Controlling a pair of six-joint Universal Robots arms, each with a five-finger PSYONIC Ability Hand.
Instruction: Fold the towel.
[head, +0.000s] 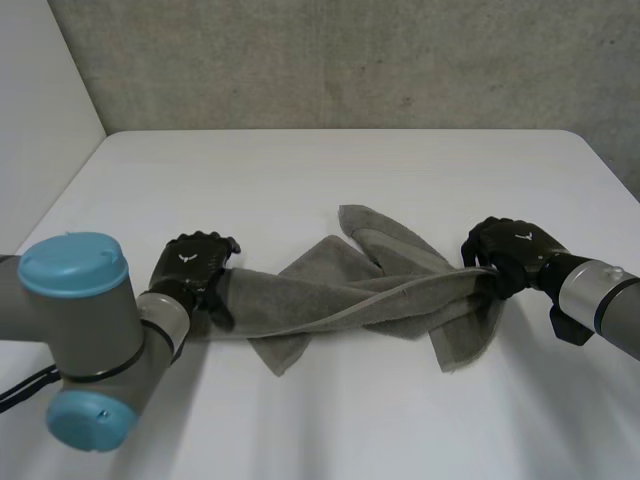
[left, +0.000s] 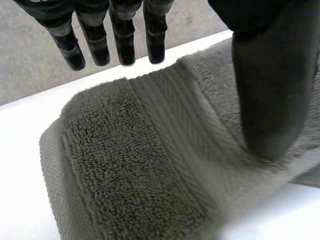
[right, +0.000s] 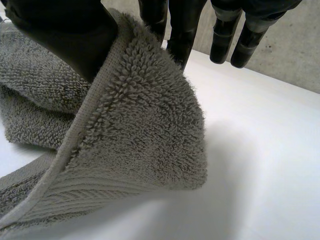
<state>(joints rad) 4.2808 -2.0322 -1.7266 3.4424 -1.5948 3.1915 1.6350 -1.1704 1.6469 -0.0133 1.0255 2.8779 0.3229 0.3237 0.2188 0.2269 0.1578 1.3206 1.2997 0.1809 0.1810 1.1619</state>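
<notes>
One grey-jointed left arm with light-blue caps at the near left. Its black left hand sits on the left end of the towel. There is a small white emblem on the back of the hand, too small to read as letters. In the left wrist view the thumb lies on top of the pile and the straight fingers stand past the cloth's far edge, near a woven border band. The cloth is between them: a pinch on that end. One grey terry-cloth towel, bunched and twisted into a loose rope, lies on the white table. Its long axis runs left to right, from one hand to the other. One flap points toward the far edge about mid-length; two flaps point toward the near edge. The black right hand bears the same white emblem and is closed on the right end. In the right wrist view its thumb sits on one face of a hemmed corner with the fingers behind the other face, and the corner is raised off the tabletop. Count: one towel, two hands, one table.
</notes>
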